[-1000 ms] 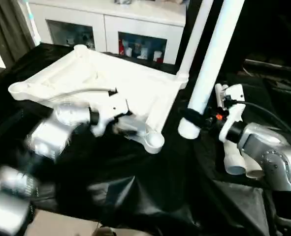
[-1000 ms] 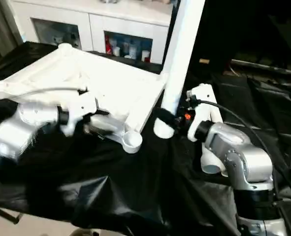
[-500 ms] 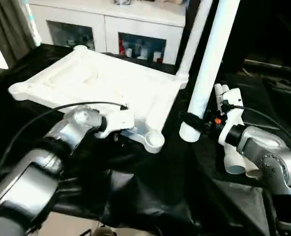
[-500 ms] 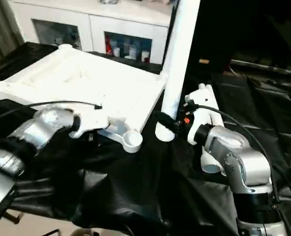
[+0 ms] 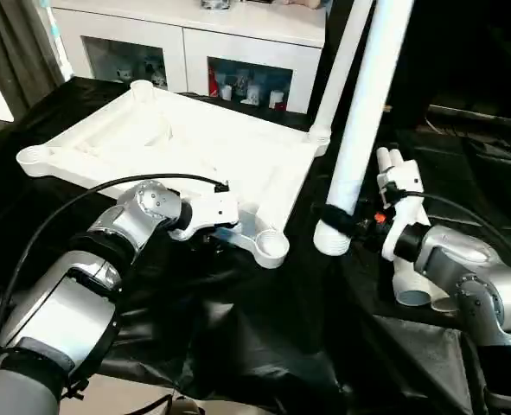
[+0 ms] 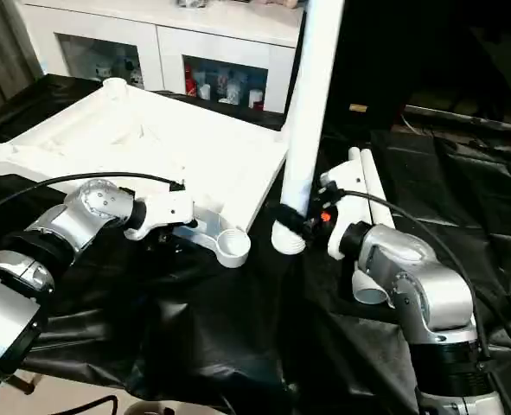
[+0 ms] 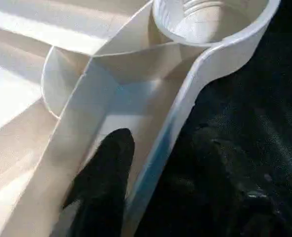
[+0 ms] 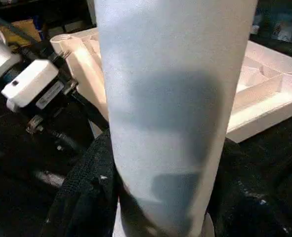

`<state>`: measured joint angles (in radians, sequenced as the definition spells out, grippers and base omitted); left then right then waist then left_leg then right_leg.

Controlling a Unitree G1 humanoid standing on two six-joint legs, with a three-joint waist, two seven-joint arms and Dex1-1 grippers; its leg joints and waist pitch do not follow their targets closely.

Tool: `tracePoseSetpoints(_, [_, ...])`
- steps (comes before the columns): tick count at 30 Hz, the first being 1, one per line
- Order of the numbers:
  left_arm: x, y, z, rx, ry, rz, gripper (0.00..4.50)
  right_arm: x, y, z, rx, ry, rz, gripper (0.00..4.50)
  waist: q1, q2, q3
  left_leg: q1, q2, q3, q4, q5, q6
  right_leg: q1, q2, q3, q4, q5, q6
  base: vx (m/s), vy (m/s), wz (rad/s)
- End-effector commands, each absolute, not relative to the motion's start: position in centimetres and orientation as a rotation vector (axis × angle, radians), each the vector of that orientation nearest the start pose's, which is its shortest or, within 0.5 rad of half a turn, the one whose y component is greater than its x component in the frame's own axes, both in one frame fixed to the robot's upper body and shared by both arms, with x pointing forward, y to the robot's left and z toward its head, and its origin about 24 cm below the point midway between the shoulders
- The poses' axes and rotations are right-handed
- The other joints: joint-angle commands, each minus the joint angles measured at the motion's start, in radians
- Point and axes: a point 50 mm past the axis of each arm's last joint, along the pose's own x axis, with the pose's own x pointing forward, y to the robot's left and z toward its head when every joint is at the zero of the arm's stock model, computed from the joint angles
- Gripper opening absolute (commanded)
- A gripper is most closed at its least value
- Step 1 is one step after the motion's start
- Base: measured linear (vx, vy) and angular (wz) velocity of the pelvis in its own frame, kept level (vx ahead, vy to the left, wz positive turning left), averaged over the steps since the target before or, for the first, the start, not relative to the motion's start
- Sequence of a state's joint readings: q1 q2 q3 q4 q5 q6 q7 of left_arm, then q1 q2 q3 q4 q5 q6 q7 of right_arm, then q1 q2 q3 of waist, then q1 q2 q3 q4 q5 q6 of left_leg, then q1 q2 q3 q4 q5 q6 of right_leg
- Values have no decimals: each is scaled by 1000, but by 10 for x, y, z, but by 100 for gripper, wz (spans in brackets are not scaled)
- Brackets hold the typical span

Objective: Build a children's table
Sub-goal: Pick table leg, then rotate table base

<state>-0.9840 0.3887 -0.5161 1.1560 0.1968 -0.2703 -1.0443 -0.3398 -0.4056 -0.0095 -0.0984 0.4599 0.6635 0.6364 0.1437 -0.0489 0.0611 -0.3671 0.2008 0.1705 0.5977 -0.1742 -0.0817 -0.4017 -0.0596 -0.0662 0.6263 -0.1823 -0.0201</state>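
The white table top (image 5: 194, 138) lies upside down on the black cloth, ribs and round corner sockets facing up. One white leg (image 5: 341, 60) stands in its far right socket. My left gripper (image 5: 220, 235) is at the near rim, just left of the near right socket (image 5: 271, 246); in the left wrist view that rim (image 7: 185, 94) runs up to the threaded socket (image 7: 210, 19). My right gripper (image 5: 340, 221) is shut on a second leg (image 5: 367, 112), held nearly upright, its lower end hanging right of the near right socket. In the right wrist view this leg (image 8: 175, 98) sits between the black fingers (image 8: 86, 197).
Two more white legs (image 5: 411, 290) lie on the cloth under my right forearm. A white cabinet (image 5: 194, 52) with glass doors stands behind the table. A black cable (image 5: 82, 203) loops over my left arm. Black cloth (image 5: 264, 337) covers the near work surface.
My left arm has come down from just above and now rests at the top's near rim beside the corner socket. The right arm keeps holding its leg, nearly still.
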Motion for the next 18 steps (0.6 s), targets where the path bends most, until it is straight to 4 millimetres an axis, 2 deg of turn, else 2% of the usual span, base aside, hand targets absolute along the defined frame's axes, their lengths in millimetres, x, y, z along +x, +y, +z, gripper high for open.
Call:
tracePoseSetpoints(1, [371, 139, 89, 931, 458, -1258, 201, 290, -161, 118, 47, 212, 791, 193, 1, 12, -74, 17, 32, -11, -70, -192, -35, 58, -92, 52, -75, -173, -168, 0, 0, 0])
tracePoseSetpoints(3, [371, 139, 89, 938, 468, -1265, 171, 290, -161, 117, 40, 215, 795, 193, 1, 12, -74, 16, 32, -11, -70, -187, -34, 58, -92, 52, -75, -164, -170, 0, 0, 0])
tracePoseSetpoints(6, [371, 139, 90, 961, 490, -1280, 167, 289, -160, 116, 33, 219, 802, 193, 2, 11, -74, 15, 31, -11, -69, -185, -32, 60, -92, 52, -73, -156, -175, 0, 0, 0])
tracePoseSetpoints(8, [371, 139, 89, 973, 502, -1286, 136, 289, -160, 115, 29, 221, 806, 193, 2, 12, -74, 15, 31, -11, -70, -186, -32, 59, -92, 52, -74, -159, -174, 0, 0, 0])
tracePoseSetpoints(13, [370, 142, 84, 1056, 535, -1280, 123, 288, -158, 113, 18, 227, 814, 193, 2, 12, -73, 15, 31, -12, -71, -196, -32, 60, -92, 52, -76, -168, -173, 0, 0, 0])
tracePoseSetpoints(14, [370, 142, 83, 1064, 538, -1279, 95, 288, -158, 113, 18, 227, 814, 193, 2, 13, -73, 15, 31, -13, -71, -196, -31, 60, -93, 52, -77, -172, -171, 0, 0, 0])
tracePoseSetpoints(18, [369, 144, 80, 1104, 556, -1280, 89, 288, -158, 112, 13, 228, 817, 193, 1, 12, -71, 17, 32, -13, -72, -210, -31, 59, -94, 53, -80, -203, -164, 0, 0, 0])
